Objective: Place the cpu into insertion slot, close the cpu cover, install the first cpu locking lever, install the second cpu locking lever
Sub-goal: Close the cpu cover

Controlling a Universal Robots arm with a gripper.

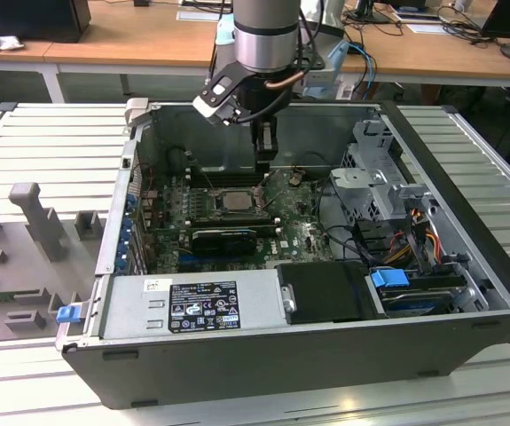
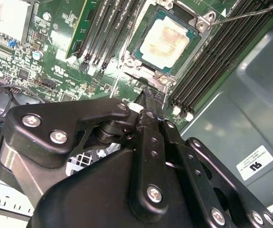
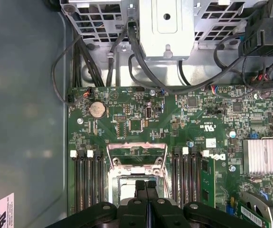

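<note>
The cpu [image 2: 171, 40] lies flat in the insertion slot [image 2: 188, 14], silver face up, with the cpu cover [image 2: 135, 61] standing open beside it. Just beside the socket's edge, the gripper [image 2: 148, 95] hangs over the motherboard [image 3: 174, 118] with its fingers [image 3: 141, 187] clenched together, grasping nothing. The open computer case [image 1: 325, 355] rests on the tabletop [image 1: 42, 151].

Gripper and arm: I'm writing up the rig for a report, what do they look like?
The arm is a silver-grey cylinder with a dark band. The gripper is black, with jointed links fastened by silver screws. A brown cable loops at the wrist.
</note>
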